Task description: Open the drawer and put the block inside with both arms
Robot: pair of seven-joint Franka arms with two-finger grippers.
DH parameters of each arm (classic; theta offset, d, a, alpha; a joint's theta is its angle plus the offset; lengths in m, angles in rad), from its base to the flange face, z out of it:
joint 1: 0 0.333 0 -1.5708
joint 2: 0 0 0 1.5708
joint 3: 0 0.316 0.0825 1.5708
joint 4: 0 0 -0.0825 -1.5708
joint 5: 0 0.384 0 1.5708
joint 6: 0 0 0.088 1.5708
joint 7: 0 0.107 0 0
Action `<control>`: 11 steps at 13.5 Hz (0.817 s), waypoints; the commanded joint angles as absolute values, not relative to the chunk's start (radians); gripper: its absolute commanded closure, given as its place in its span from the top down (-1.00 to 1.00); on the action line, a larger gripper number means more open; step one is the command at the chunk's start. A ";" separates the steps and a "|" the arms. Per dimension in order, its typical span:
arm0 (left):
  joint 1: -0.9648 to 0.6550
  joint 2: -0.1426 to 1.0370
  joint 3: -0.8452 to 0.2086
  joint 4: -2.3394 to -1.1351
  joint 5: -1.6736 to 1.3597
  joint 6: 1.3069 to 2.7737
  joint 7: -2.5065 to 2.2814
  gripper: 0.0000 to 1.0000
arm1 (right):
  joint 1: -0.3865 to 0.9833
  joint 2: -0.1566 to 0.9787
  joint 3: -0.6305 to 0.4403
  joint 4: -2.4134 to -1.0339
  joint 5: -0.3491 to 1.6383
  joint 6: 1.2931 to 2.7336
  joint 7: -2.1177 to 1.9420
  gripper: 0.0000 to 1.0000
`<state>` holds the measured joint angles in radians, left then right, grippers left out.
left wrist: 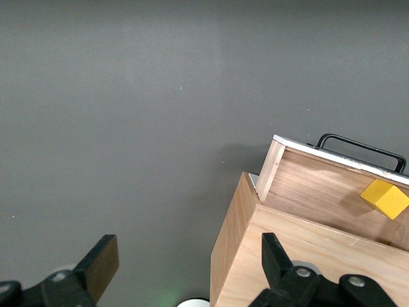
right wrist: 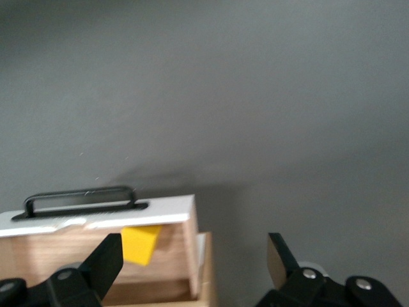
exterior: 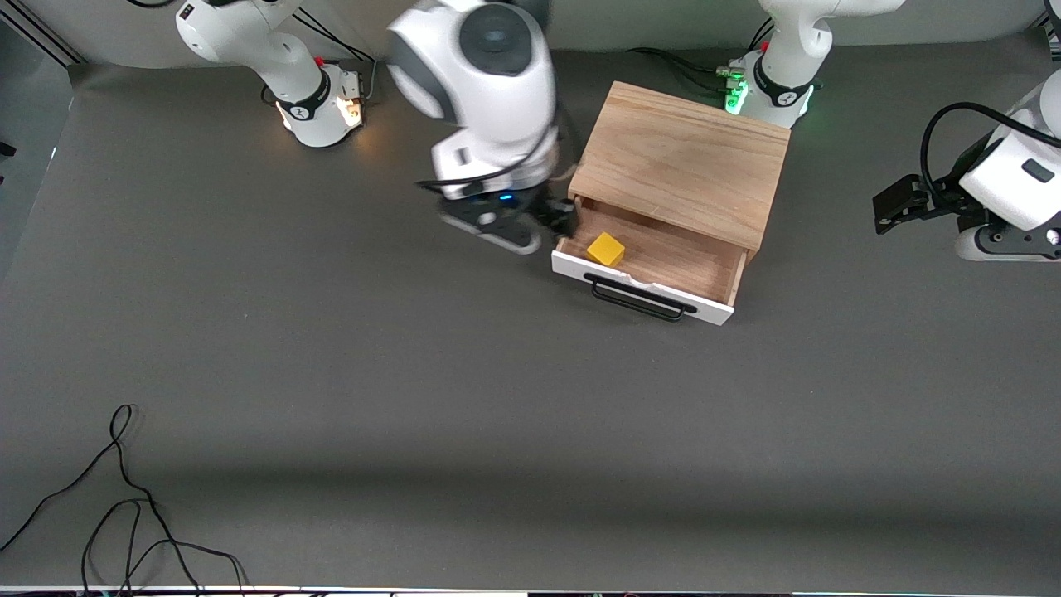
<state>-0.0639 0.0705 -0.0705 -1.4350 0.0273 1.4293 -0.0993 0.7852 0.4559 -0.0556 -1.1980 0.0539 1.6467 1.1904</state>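
1. No readable brand or label shows on anything you see here.
2. Your drawer (exterior: 651,264) stands pulled out of the oak box (exterior: 682,162), and the block (exterior: 606,249) lies inside it, toward the right arm's end.
3. Your right gripper (right wrist: 192,265) hangs spread and empty over the drawer's corner.
4. Your left gripper (left wrist: 188,268) waits, spread and empty, above the table at the left arm's end.

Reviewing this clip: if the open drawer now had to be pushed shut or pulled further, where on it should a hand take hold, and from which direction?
Grip the black bar handle on the drawer front. It stands off the white panel, leaving a gap for fingers. Come from in front of the drawer, fingers above and below the bar. The block lies inside. The right hand, open, is beside the drawer; the left hand waits open.
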 commanded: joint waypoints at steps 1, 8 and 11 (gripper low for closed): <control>-0.066 0.040 -0.063 -1.471 0.014 1.451 -0.089 1.00 | 0.634 0.249 -0.003 -1.432 0.064 1.666 0.977 1.00; -0.066 0.038 -0.063 -1.471 0.014 1.447 -0.089 1.00 | 0.263 0.060 0.017 -1.548 0.055 1.582 0.433 1.00; -0.066 0.038 -0.063 -1.471 0.014 1.445 -0.089 1.00 | 0.125 0.048 0.018 -1.548 0.055 1.563 0.218 1.00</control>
